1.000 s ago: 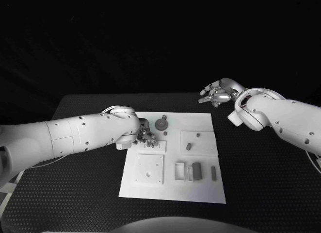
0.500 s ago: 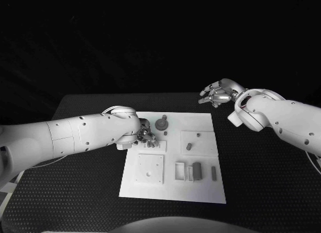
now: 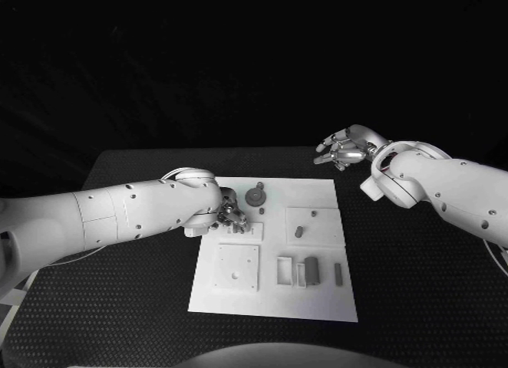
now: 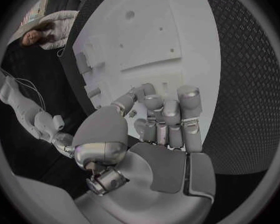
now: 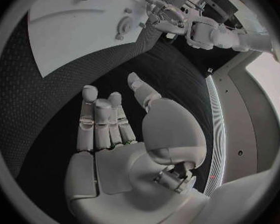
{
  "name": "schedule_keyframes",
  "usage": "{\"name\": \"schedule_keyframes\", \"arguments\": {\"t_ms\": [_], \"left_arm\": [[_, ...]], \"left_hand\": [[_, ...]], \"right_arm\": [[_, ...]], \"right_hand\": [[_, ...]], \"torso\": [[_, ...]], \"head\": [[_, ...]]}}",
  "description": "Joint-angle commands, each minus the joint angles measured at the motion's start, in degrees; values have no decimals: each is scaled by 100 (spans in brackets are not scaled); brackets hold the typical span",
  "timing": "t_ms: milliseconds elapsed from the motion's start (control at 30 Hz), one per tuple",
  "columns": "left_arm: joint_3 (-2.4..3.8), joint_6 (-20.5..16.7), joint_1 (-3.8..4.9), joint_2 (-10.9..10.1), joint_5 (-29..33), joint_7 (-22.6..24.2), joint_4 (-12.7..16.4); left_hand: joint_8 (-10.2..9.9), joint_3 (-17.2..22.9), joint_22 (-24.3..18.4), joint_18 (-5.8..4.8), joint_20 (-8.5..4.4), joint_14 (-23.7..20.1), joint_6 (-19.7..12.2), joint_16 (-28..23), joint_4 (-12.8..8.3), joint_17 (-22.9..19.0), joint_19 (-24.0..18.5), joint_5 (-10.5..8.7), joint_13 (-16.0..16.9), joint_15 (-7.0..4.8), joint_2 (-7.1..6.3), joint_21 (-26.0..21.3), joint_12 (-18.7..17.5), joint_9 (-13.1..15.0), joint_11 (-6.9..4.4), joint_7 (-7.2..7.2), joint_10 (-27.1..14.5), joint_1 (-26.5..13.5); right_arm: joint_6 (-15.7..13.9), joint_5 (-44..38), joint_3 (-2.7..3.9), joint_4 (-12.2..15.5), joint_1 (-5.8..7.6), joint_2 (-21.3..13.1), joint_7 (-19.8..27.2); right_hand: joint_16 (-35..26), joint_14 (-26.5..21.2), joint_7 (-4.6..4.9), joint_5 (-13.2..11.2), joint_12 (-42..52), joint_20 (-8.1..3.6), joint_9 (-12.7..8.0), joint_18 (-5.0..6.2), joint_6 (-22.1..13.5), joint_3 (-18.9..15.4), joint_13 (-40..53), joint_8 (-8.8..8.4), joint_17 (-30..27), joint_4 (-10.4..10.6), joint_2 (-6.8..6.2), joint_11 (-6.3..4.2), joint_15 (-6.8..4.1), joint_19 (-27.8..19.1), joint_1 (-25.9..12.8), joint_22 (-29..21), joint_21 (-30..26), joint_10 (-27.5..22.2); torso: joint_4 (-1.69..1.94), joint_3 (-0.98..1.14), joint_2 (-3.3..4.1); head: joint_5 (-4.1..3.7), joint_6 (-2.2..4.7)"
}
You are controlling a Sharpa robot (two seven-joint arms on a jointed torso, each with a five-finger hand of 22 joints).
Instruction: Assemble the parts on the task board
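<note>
The white task board (image 3: 272,300) lies in the middle of the black table. My left hand (image 3: 231,219) hangs over the board's left edge with its fingers (image 4: 168,118) curled in. Whether they pinch anything I cannot tell. A round grey part (image 3: 255,197) stands just behind that hand. A small grey part (image 3: 301,228) lies on a raised plate to the right. At the board's near side sit a grey block (image 3: 311,267) and a thin piece (image 3: 337,272). My right hand (image 3: 343,147) floats past the board's back right corner, fingers (image 5: 99,122) spread and empty.
A raised square plate (image 3: 238,266) and a white frame (image 3: 284,270) sit on the near half of the board. Bare black table (image 3: 420,291) lies on both sides of the board.
</note>
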Motion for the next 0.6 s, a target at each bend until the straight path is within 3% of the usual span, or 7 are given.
{"name": "schedule_keyframes", "arguments": {"t_ms": [33, 600], "left_arm": [[-2, 131, -3, 7, -74, 29, -6], [-3, 242, -4, 30, -77, 27, -5]], "left_hand": [[6, 288, 114, 384, -14, -48, 39, 35, -291, 8, -22, 39, 6, -79, 305, 28, 32, 8, -15, 20, -44, 317], [-16, 286, 112, 383, -14, -61, 16, 36, -293, 6, -38, 39, 3, -76, 274, 31, 29, 32, -11, 26, -55, 327]], "right_arm": [[42, 13, 3, 2, -2, -3, 21], [44, 13, 3, 2, -3, 3, 24]], "right_hand": [[29, -33, 48, 9, 22, 28, -2, 66, 0, -22, -8, -36, -7, 1, 37, 3, 3, 2, -19, 44, -27, -27], [30, -34, 49, 9, 24, 28, -2, 66, 0, -22, -11, -37, -9, 0, 38, 4, 3, 2, -19, 44, -28, -28]], "torso": [[-1, -3, 1], [0, -2, 3]], "head": [[3, 1], [-3, -10]]}}
